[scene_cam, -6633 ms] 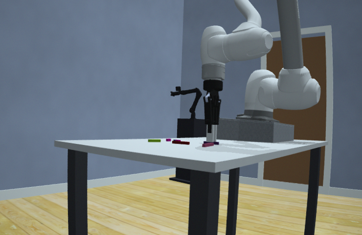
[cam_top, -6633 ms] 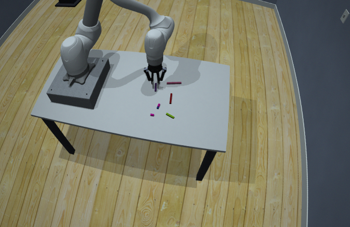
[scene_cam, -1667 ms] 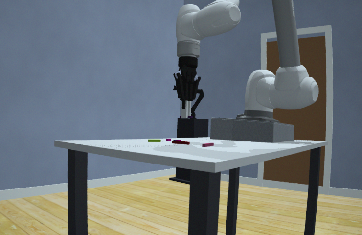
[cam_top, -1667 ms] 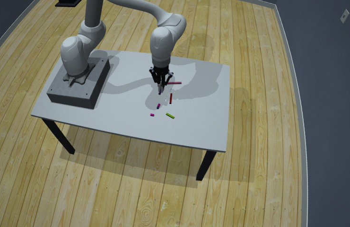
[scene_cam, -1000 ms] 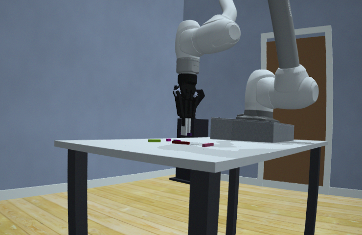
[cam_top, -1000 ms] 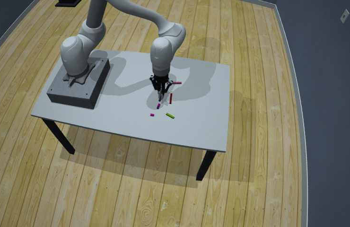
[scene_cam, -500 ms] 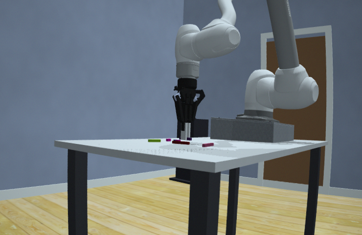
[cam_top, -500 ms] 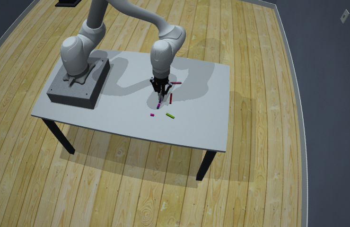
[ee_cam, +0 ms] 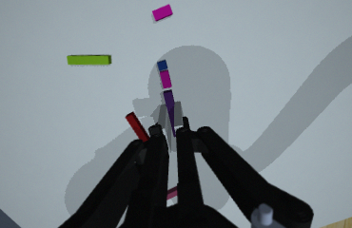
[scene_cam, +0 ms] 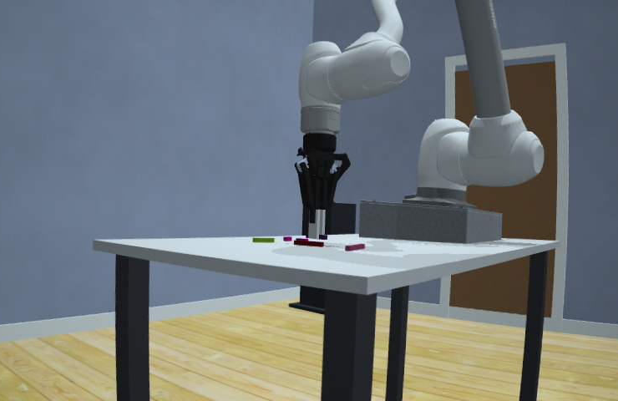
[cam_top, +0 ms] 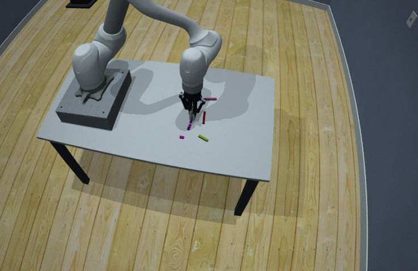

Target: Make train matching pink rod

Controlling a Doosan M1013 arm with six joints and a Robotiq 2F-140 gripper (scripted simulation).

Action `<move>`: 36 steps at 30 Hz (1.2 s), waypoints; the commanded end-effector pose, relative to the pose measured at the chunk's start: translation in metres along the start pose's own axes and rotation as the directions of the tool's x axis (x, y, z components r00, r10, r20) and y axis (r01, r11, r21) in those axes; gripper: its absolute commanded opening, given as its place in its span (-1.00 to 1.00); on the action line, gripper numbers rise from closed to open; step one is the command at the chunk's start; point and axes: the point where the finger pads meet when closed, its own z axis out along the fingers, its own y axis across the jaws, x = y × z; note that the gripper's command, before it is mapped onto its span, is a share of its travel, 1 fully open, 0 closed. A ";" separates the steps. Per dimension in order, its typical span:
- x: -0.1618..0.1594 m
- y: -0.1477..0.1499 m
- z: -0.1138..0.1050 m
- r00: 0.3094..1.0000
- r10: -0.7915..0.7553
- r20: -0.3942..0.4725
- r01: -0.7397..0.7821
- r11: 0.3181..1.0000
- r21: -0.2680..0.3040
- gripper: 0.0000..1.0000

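Wrist view alone: purple rod (ee_cam: 168,102) clamped in jaws.

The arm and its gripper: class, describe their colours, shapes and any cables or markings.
The arm has smooth light-grey tubes and rounded white joint housings, mounted on a dark grey block. The gripper is black, with jointed linkage bars and pale fingers. No cables or markings show.

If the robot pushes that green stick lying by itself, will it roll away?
Probably not. The lime rod looks square-edged and lies flat on the table, so it would likely slide or swivel. It looks stiff, and being small, probably light.
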 end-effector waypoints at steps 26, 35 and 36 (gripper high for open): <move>0.000 0.000 0.004 1.000 0.000 0.000 0.000 1.000 0.000 -0.94; 0.000 0.000 0.010 1.000 0.000 0.000 0.000 1.000 0.000 -0.94; 0.000 0.000 0.011 1.000 0.000 0.000 0.000 1.000 0.000 -0.94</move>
